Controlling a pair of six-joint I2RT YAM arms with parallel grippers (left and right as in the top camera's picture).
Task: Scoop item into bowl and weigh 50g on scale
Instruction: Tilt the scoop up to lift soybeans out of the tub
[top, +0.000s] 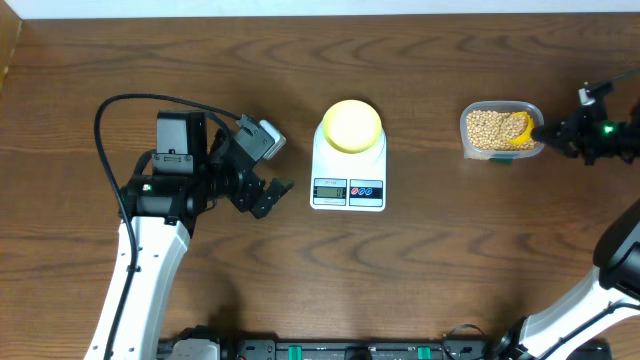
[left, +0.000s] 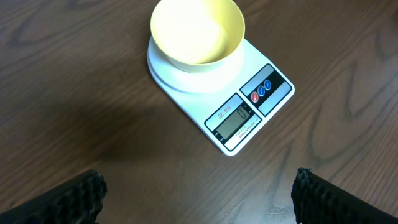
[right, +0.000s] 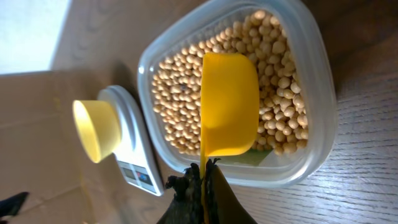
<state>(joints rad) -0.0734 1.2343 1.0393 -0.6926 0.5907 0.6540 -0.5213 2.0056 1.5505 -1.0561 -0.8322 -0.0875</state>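
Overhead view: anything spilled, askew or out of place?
Nothing stands out. The beans all lie inside the clear container; the empty bowl sits upright on the scale; the right claw holds the yellow scoop over the beans.

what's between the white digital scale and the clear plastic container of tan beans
Nothing: only bare wooden table separates the white scale and clear container, as the overhead view shows.

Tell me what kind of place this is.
Probably a robot lab bench staged for weighing food: wood-grain table, scale carrying a bowl, right gripper holding a scoop at a tub of beans.
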